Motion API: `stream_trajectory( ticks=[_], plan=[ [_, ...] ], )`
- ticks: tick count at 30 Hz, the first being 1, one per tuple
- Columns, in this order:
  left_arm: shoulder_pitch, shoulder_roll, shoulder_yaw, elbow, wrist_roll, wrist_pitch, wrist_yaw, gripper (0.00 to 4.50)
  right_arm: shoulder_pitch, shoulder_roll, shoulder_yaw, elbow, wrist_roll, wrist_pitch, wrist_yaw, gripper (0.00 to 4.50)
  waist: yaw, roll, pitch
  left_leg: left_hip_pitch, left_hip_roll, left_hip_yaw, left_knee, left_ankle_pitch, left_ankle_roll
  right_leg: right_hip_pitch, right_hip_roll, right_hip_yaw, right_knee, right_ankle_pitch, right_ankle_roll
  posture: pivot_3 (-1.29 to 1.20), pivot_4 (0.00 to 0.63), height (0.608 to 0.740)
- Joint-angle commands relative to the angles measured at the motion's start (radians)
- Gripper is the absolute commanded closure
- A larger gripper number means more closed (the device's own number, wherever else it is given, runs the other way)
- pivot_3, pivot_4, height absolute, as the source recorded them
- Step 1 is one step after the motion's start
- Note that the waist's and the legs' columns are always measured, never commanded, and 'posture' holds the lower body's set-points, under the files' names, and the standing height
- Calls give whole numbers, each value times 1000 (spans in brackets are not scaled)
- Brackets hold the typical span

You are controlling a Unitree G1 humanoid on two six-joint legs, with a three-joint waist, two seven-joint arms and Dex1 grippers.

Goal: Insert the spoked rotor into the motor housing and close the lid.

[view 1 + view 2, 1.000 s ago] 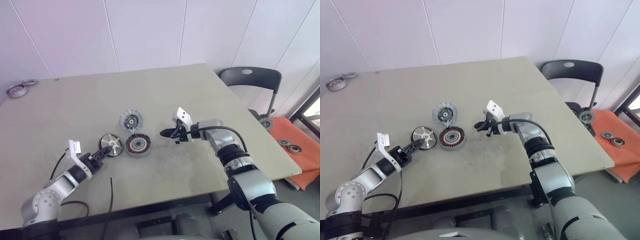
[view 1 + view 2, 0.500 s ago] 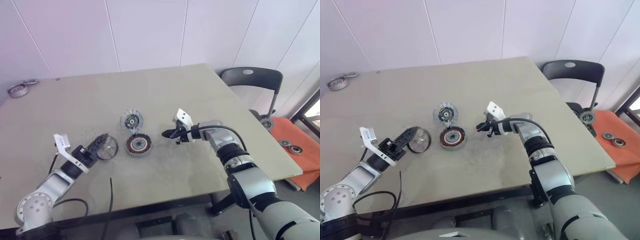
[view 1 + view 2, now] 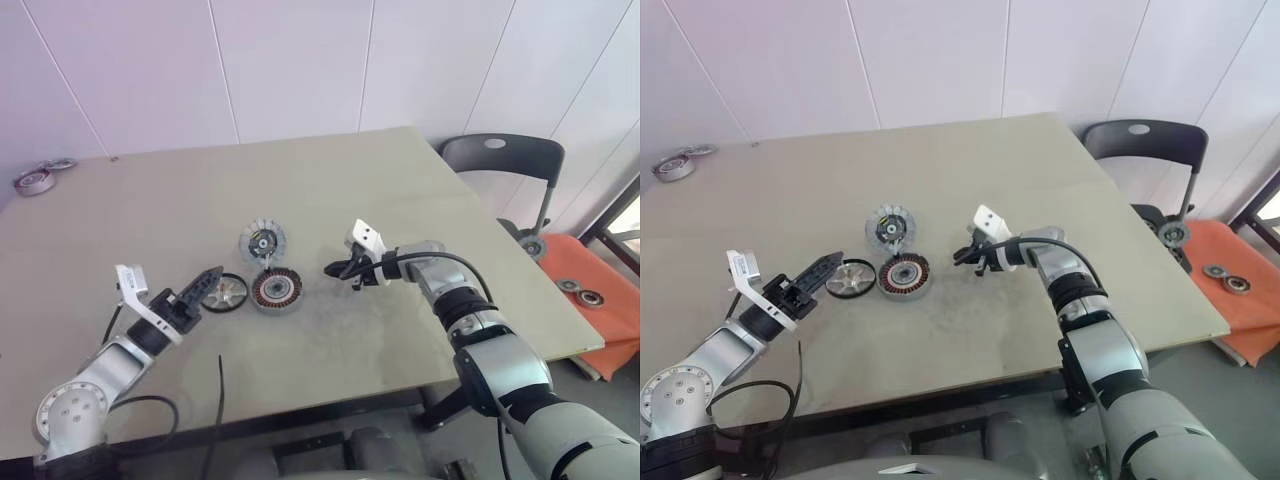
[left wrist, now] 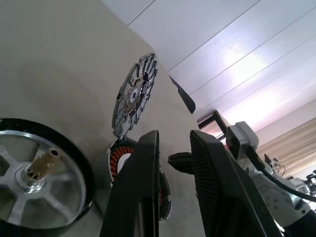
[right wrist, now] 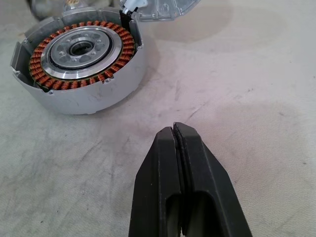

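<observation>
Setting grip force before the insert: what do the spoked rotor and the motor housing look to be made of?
The spoked rotor: apparently bright polished metal spokes inside a dark rim, with a brass-coloured centre shaft. The motor housing: matte silver-grey shell, likely cast metal, holding a ring of copper-red wire windings around a machined silvery hub.

Left arm reaches in from the lower left, forearm angled up and inward; left gripper (image 3: 209,283) roughly level, fingers (image 4: 140,192) slightly parted, nothing between them; right arm bent at the elbow, forearm pointing leftward; right gripper (image 3: 334,267) tilted a bit downward, fingers (image 5: 163,163) pressed together, empty
</observation>
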Motion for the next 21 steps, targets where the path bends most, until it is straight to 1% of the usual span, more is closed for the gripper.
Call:
stream_trajectory(
  ticks=[1, 3, 4, 7, 10, 12, 15, 16, 18, 21],
  plan=[
    [79, 89, -35, -105, 118, -48, -83, 3440, -24, 6, -4, -13, 4, -18, -1, 4500, -5, 0, 0, 0, 0, 0, 0, 0, 0, 0, 0, 0, 0, 0, 0, 0, 0, 740],
    [203, 209, -125, -151, 353, -180, -201, 3440, -29, 10, -8, -17, 11, -13, 11, 4500, -6, 1, 0, 0, 0, 1, -1, 0, 0, -1, 0, 1, 0, 0, 0, 0, 0, 740],
    [249, 249, -122, -149, 405, -226, -254, 3440, -31, 11, -7, -21, 13, -13, 21, 4500, -9, 1, 0, 0, 0, 2, -2, 0, 0, -2, 0, 1, 0, 0, -1, 0, 0, 740],
    [329, 321, -76, -124, 478, -314, -346, 3440, -40, 14, -3, -4, 4, -21, 18, 4500, 0, 3, 2, 0, 0, 2, -3, 0, 0, -2, 0, 1, 0, -2, -4, 0, 0, 740],
    [376, 367, -74, -79, 626, -441, -385, 3440, -48, 20, 1, 18, -5, -29, 14, 4500, 2, 3, 2, 0, 0, 2, -1, 0, 0, -1, 0, 1, -1, -3, -6, 0, 0, 740],
    [372, 378, -76, -51, 719, -522, -369, 3440, -52, 25, 4, 28, -8, -34, 14, 4500, 1, 3, 2, 1, 0, 2, 0, 0, 0, 0, 0, 1, -1, -4, -5, 0, 0, 740],
    [327, 382, -116, 8, 907, -698, -311, 3440, -52, 32, 8, 37, -12, -42, 14, 4500, 0, 3, 2, 1, 0, 2, -1, 0, 0, -1, 0, 1, -1, -4, -6, 0, 0, 740],
    [310, 387, -145, 28, 990, -773, -286, 3440, -53, 34, 8, 41, -13, -45, 13, 4500, 0, 3, 2, 1, 0, 2, -2, 0, 0, -1, 0, 1, -1, -3, -6, 0, 0, 740],
    [283, 383, -188, 53, 1080, -862, -269, 3440, -55, 36, 7, 47, -15, -48, 11, 4500, 0, 3, 2, 1, 0, 2, -2, 0, 0, -2, 0, 1, -1, -3, -5, 0, 0, 740],
    [228, 413, -304, 93, 1285, -1034, -232, 3440, -58, 38, 5, 57, -16, -51, 7, 4500, 1, 3, 2, 0, 0, 2, -3, 0, 0, -2, 0, 1, -1, -2, -3, 0, 0, 740]
  ],
)
